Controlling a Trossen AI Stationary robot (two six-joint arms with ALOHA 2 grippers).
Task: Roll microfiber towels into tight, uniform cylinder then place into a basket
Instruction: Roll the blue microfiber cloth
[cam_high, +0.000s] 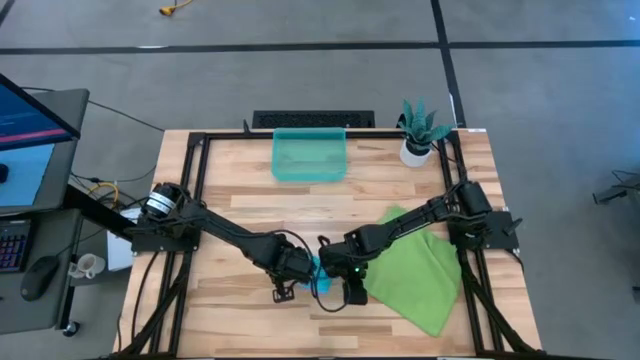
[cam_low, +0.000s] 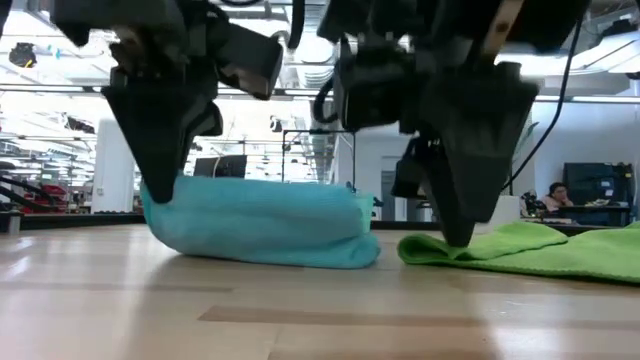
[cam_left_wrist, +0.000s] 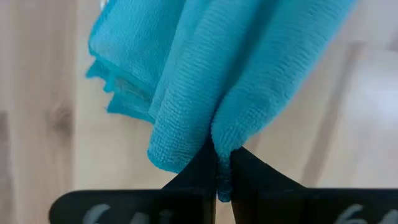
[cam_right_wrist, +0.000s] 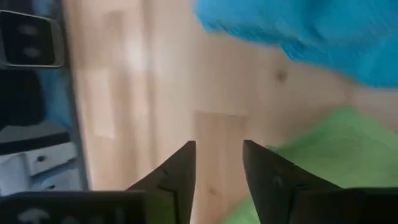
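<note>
The sky-blue towel (cam_low: 265, 222) lies on the table as a loose, thick roll, its long side across the low view. My left gripper (cam_low: 163, 200) is shut on its left end (cam_left_wrist: 186, 93). The lime-green towel (cam_high: 420, 265) lies spread flat to its right. My right gripper (cam_right_wrist: 219, 155) stands open just past the blue roll's right end, at the green towel's left edge (cam_low: 430, 248), with only bare wood between its fingers. The teal basket (cam_high: 310, 157) stands at the far middle of the table, with nothing in it. My left gripper pinches a bunched fold of the blue towel's left end (cam_left_wrist: 214, 146) between its two fingers, and cloth bulges out on both sides of them. The fingers come from above, pointing down. The roll rests on the table. Whether my right gripper's fingertips (cam_low: 455, 238) touch the green towel, I cannot tell.
A white pot with a green plant (cam_high: 418, 135) stands at the far right corner. Black frame rails (cam_high: 195, 190) run along the table's sides. Bare wood (cam_high: 300, 215) lies between the basket and the towels.
</note>
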